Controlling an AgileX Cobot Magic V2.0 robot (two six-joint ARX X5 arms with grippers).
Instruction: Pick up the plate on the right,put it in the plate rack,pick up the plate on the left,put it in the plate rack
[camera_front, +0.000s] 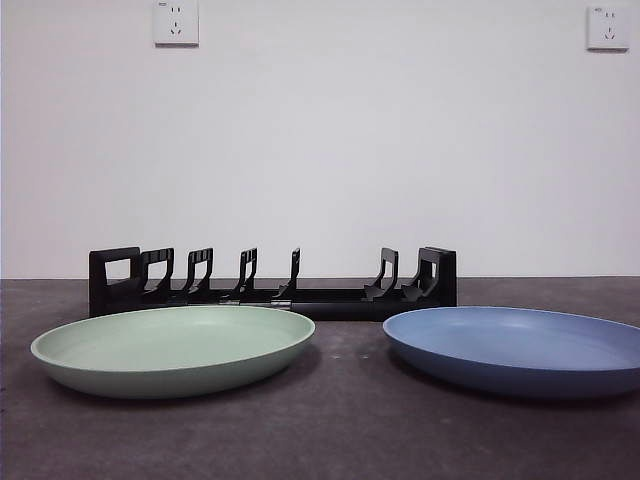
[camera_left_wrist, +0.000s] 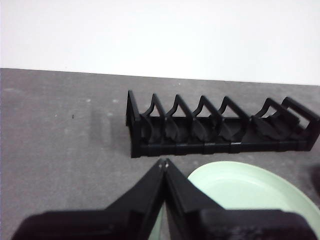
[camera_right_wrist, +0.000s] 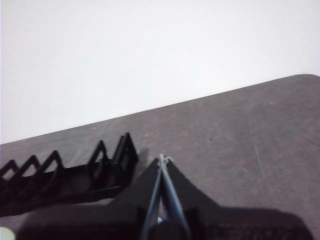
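I see the plate rack standing empty toward the back of the dark table, none of its slots holding anything. In front of it lie the green plate on the left and the blue plate on the right, both flat and empty. My left tool is pressed together above the green plate's edge. My right tool is pressed together too, near the rack's end.
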